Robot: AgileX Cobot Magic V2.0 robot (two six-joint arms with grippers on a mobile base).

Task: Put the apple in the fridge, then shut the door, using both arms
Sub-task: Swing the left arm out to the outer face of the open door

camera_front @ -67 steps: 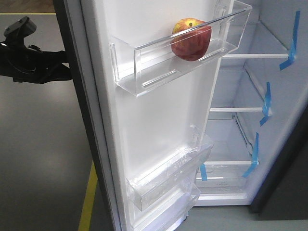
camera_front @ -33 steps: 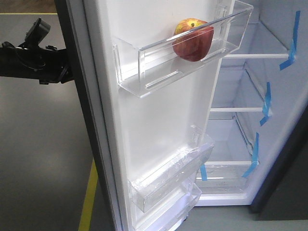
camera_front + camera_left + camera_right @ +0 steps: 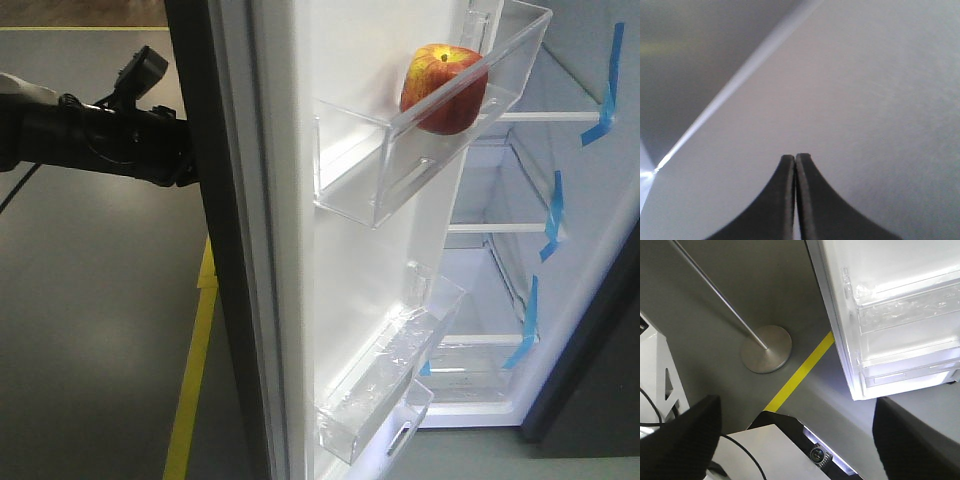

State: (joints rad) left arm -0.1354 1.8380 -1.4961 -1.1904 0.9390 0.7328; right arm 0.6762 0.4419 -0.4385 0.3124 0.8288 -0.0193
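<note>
The apple (image 3: 445, 88) sits in the clear upper bin (image 3: 400, 175) on the white inner liner of the door (image 3: 335, 270), at the end of the bin nearest the hinge, resting on the bin's floor and against its front wall, stem up. The door stands partly open, its dark grey outer edge turned toward the front camera, and behind it the fridge (image 3: 600, 200) shows a white interior with glass shelves (image 3: 500, 228) marked by blue tape strips (image 3: 553, 215). Two more clear lower bins (image 3: 385, 375) hang near the foot of the door. The left arm (image 3: 90, 140) reaches in from the left at about the apple's height and meets the outer side of the door; its end is hidden by the door's edge there. In the left wrist view the left gripper (image 3: 794, 158) has its jaws pressed together with nothing between them, pointing at a plain grey surface just ahead. The right gripper (image 3: 795, 402) looks down with its jaws spread wide and empty, over the grey floor (image 3: 715, 300), a yellow line (image 3: 800, 372) and the round base of a metal stand (image 3: 766, 348) beside the door's bottom corner.
</note>
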